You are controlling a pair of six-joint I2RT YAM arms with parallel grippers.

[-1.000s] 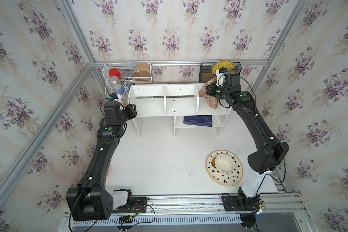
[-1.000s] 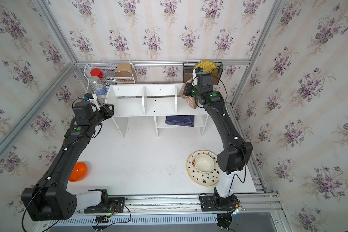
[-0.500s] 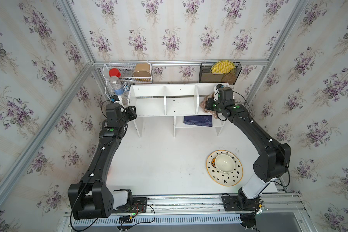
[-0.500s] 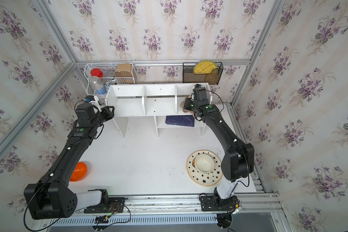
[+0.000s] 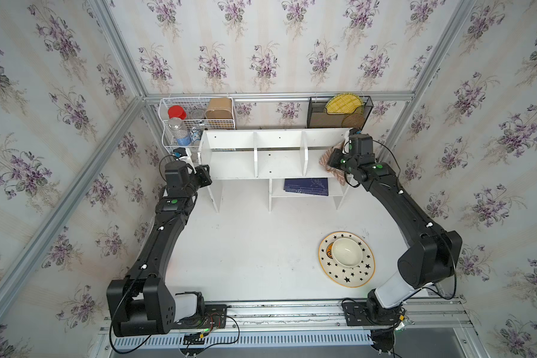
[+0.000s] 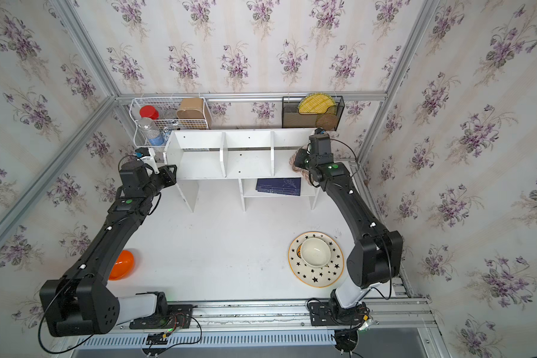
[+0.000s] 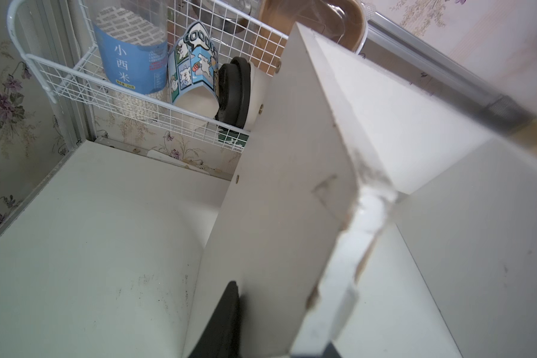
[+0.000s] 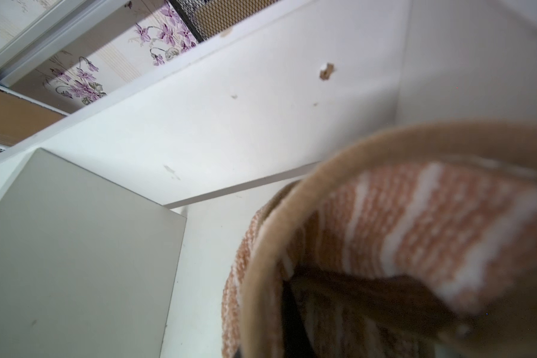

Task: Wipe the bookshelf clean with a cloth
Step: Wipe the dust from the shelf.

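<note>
Both top views are bright and evenly lit from above, with no glare on the white table (image 5: 245, 248). Soft shadows lie under the bookshelf (image 5: 276, 161) and beside its panel legs. The frame rail (image 5: 261, 96) behind the bookshelf runs straight. In the left wrist view, the bookshelf's nearest corner is blurred. In the right wrist view, the cloth (image 8: 416, 232) is out of focus; the bookshelf boards behind it are sharper.

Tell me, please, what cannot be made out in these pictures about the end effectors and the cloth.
- Left end effector: its fingers are cut off by the left wrist view's edge; grip on the bookshelf panel unclear.
- Right end effector: jaws hidden beneath its own body and the cloth in both top views.
- Cloth's contact with the shelf: blurred folds cover the lower right of the right wrist view.
</note>
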